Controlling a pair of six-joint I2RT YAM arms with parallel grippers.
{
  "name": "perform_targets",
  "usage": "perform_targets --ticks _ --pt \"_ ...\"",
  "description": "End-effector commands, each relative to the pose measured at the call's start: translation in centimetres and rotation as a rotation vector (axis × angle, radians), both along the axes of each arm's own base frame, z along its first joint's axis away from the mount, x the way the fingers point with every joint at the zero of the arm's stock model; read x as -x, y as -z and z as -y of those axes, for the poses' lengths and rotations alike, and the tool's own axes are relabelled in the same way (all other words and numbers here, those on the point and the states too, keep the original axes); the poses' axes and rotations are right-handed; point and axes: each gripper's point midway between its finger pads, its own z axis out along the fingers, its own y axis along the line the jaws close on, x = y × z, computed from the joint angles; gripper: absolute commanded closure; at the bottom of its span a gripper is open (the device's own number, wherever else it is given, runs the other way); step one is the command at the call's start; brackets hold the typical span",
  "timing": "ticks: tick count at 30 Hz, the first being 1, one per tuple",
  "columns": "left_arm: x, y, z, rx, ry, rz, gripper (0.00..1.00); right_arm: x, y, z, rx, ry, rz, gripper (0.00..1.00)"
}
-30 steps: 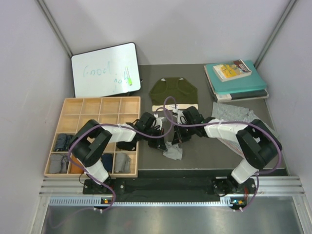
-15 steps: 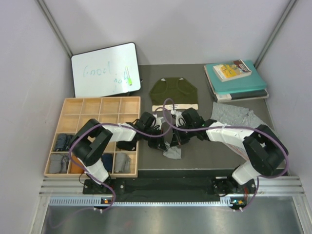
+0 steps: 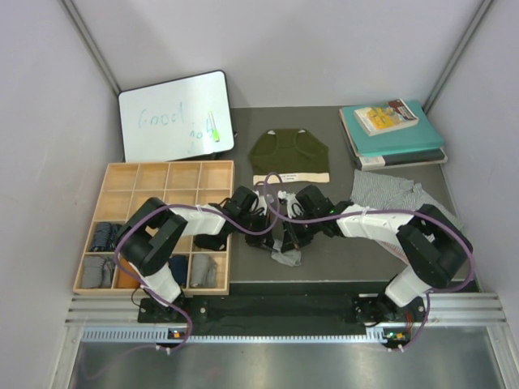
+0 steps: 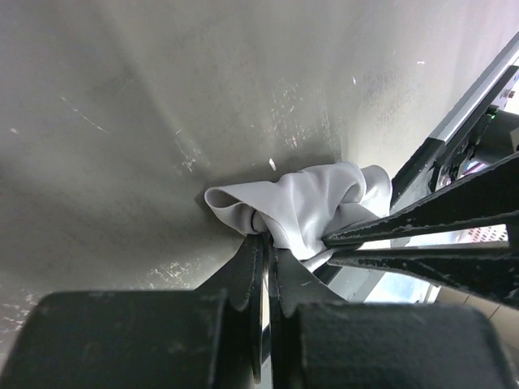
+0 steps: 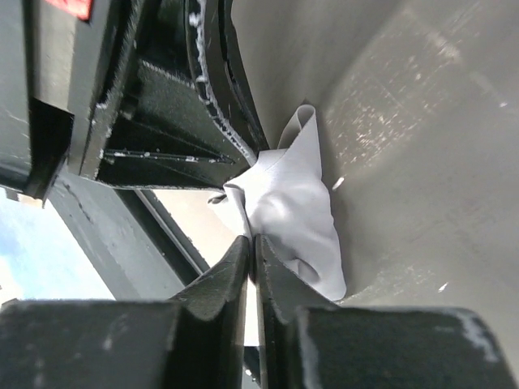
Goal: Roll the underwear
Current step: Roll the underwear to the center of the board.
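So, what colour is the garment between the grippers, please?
Light grey garment, plain; clearest in left wrist view.

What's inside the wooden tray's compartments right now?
In the wooden tray, the far compartments look bare. Near ones hold a dark roll, a grey roll at the left corner and a second grey roll at the right. The left arm partly covers the middle ones, hiding some of their contents.

Soft matt grey cloth underwear (image 4: 308,194) (scuffed, dull tabletop (image 4: 162,97))
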Motion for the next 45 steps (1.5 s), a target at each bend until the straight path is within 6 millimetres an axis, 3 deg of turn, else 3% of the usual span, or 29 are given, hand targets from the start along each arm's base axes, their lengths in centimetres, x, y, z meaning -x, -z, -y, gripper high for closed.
perform_targets --ticks 1,6,16,40,43,45 --pt "-0.1 2.7 -2.0 -0.113 -0.04 0.011 1.0 1.8 0.7 0.0 0.028 -0.07 -0.022 0.9" --pt "-0.2 2.4 -1.9 -0.101 -0.043 0.016 1.0 2.1 0.9 -0.1 0.056 -0.083 -0.011 0.71" --pt "-0.2 2.2 -2.0 -0.079 -0.051 0.015 1.0 2.6 1.6 0.4 0.109 -0.083 0.0 0.62" --pt "-0.6 0.2 -1.7 0.007 -0.043 0.047 1.0 4.2 6.8 4.7 0.456 -0.016 0.108 0.62" --pt "-0.6 0.3 -1.8 0.008 -0.036 0.059 1.0 4.0 6.8 4.9 0.465 0.009 0.106 0.62" --pt "-0.5 0.5 -2.0 0.0 -0.034 0.061 1.0 3.7 5.7 3.9 0.429 0.023 0.112 0.6"
